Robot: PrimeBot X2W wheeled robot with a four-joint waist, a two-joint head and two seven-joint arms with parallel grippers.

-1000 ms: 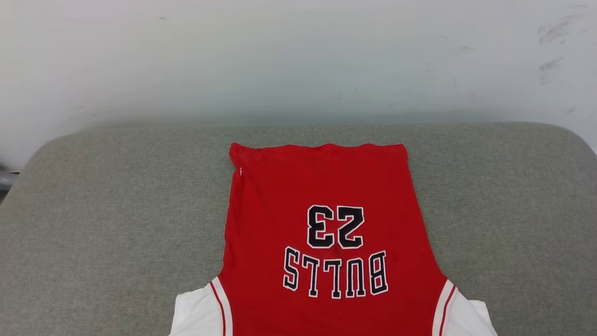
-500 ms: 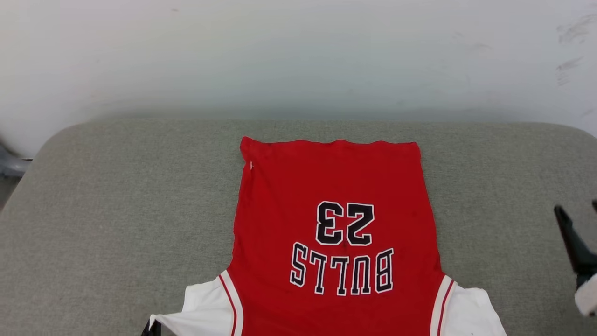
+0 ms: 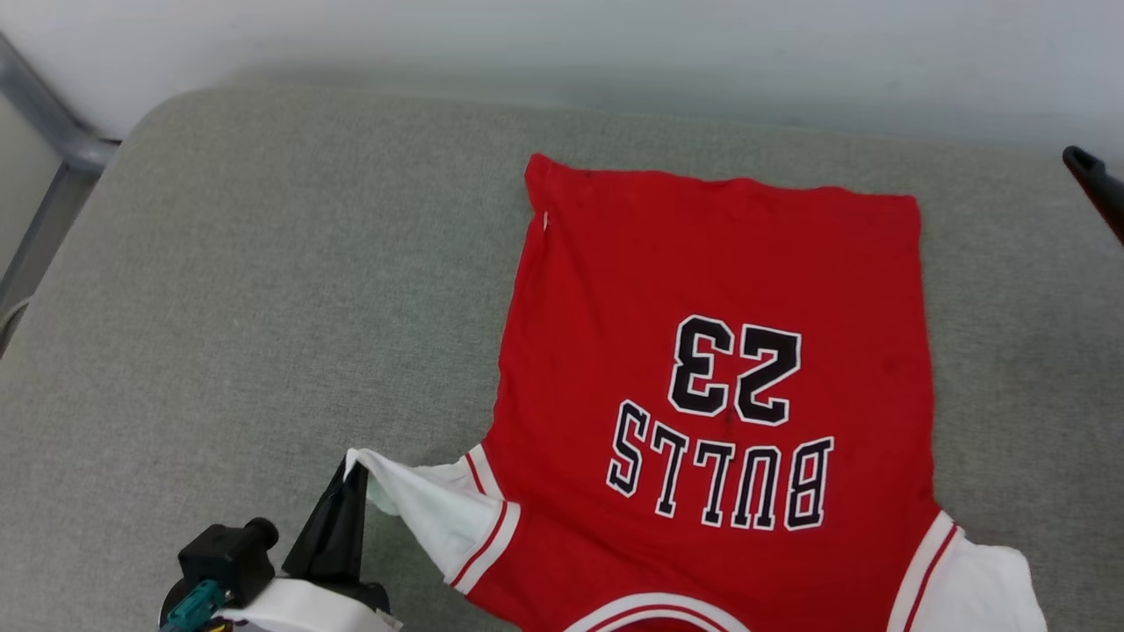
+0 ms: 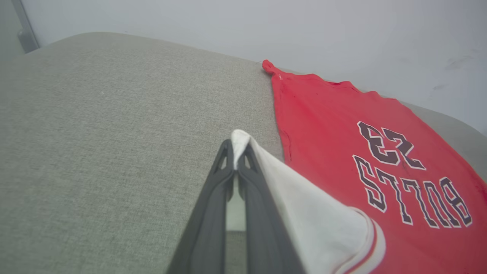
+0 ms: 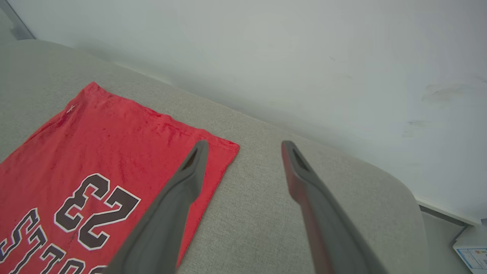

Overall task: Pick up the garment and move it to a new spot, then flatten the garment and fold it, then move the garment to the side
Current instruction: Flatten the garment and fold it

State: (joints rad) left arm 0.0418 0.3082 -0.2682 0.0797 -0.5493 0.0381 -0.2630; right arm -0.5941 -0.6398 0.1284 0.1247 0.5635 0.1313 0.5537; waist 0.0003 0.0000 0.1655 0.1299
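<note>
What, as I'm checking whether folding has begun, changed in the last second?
The left gripper came in and shut on the jersey's white sleeve, lifting its tip. The right gripper came in, open, beside the hem. The rest stayed flat on the grey cushion.

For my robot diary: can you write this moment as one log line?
left claw: shut on garment sleeve | right claw: open, empty | garment: on cushion, print up

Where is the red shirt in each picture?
Head view: red shirt right of centre, on the grey cushion.
Left wrist view: shirt at right, white sleeve pinched in the left gripper.
Right wrist view: shirt at lower left.
Shared landmark: the black 23.
</note>
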